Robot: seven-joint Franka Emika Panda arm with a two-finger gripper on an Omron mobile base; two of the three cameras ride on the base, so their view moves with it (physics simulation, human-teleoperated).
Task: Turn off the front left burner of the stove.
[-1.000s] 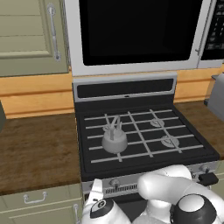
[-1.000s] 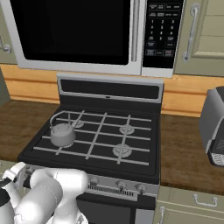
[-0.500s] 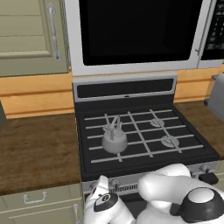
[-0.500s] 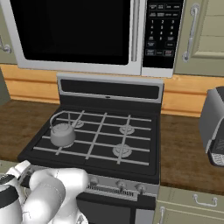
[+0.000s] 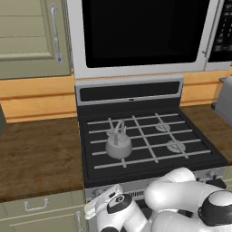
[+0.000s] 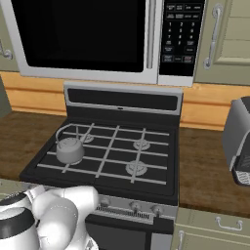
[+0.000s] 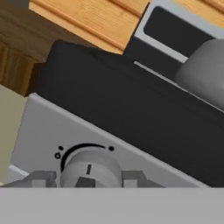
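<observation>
At stove (image 5: 149, 136) front strip — pincer (image 7: 87, 178) tips flank knob (image 7: 89, 168), grip unclear; kettle (image 5: 118, 144) hides front left burner.

A grey kettle (image 5: 118, 145) sits on the grates, under the microwave (image 5: 140, 34). A toaster (image 6: 239, 139) stands on the wooden counter (image 5: 38, 154).

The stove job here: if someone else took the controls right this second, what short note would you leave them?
Gripper: open, its fingertips either side of a round silver knob at the left end of the stove's silver front strip; contact cannot be told.
Front left burner: under the grey kettle with a wire handle on the black cooktop; no flame can be made out.
Done: the gripper is lined up on the knob.
Left: finish turning the knob to off, let go.
</observation>
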